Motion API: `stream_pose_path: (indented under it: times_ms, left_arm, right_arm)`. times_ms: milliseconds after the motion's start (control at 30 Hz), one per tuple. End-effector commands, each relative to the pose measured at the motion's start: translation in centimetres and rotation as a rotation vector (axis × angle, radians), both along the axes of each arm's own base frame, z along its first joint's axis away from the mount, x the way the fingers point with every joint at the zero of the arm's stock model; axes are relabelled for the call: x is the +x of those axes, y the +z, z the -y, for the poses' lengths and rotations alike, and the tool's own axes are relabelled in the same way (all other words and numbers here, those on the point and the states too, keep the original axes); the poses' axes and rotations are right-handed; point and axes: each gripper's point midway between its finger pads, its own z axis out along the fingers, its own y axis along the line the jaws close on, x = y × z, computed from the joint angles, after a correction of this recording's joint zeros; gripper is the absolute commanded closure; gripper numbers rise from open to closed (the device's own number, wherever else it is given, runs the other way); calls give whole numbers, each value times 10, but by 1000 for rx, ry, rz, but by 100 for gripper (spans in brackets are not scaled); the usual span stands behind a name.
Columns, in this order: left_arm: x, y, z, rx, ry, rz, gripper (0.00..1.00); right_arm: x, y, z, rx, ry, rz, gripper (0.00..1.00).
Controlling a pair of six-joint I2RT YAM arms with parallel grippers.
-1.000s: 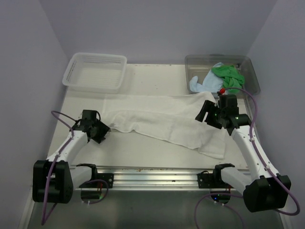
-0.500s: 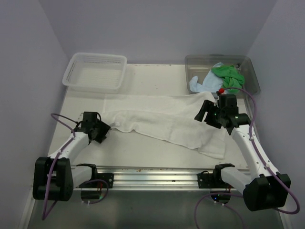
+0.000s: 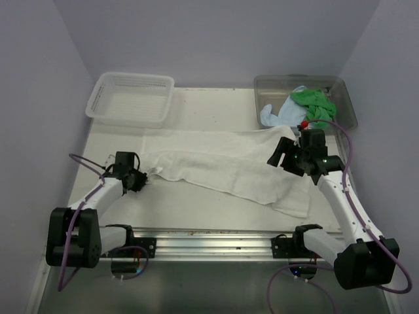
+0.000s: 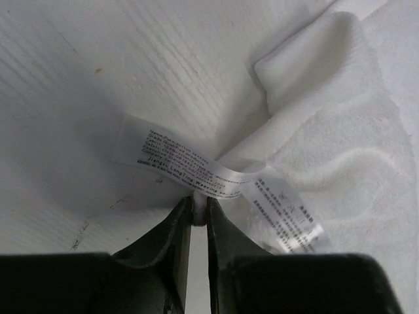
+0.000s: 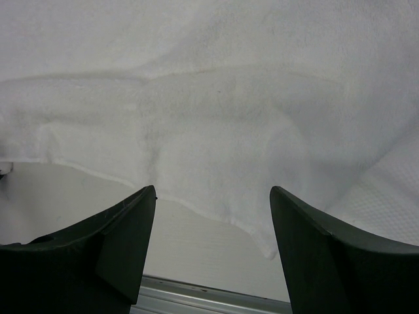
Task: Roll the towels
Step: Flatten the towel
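Observation:
The white towel [image 3: 222,167] lies spread in loose folds across the middle of the table. My left gripper [image 3: 140,178] is at its left corner, shut on that corner where the printed care label [image 4: 190,171] is sewn on; the towel [image 4: 327,124] fills the right of the left wrist view. My right gripper [image 3: 283,154] is open and empty, held above the towel's right part [image 5: 216,111]. The bright green towel [image 3: 314,104] and the light blue towel [image 3: 275,116] lie bunched in the clear tub.
A white lattice basket [image 3: 105,98] stands at the back left. The clear plastic tub [image 3: 347,98] stands at the back right. The metal rail [image 3: 209,239] runs along the near edge. Walls close in on both sides.
My left gripper has swung toward the towel's left corner and closed on it by the label. The right arm has not moved.

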Motion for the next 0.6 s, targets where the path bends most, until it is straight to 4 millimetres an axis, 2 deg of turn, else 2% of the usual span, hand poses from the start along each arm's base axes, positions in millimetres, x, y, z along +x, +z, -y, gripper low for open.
stream_pose_path:
  times_ms: [0,67,100,233,400,467,567]
  left_arm:
    - [-8,-3,-17,92,20,-59,85]
    - [-5,3,-18,105,9,-48,92]
    - [-3,6,-19,113,2,-43,100]
    - [7,25,-22,142,-20,-18,100]
    - [15,50,-36,166,-31,20,100]
    - [17,59,-54,158,16,41,100]
    - [16,63,-72,165,37,34,100]
  right_arm:
    - [2,0,0,-1,13,13,26]
    - [1,-2,0,-3,11,8,26]
    - [1,-3,1,-4,9,7,25]
    - [-7,-18,7,-37,-7,-38,25]
    - [-20,-37,23,-100,-75,-103,24]
    - [-28,-46,24,-95,-101,-140,24]
    - [-34,-56,18,-49,-121,-163,24]
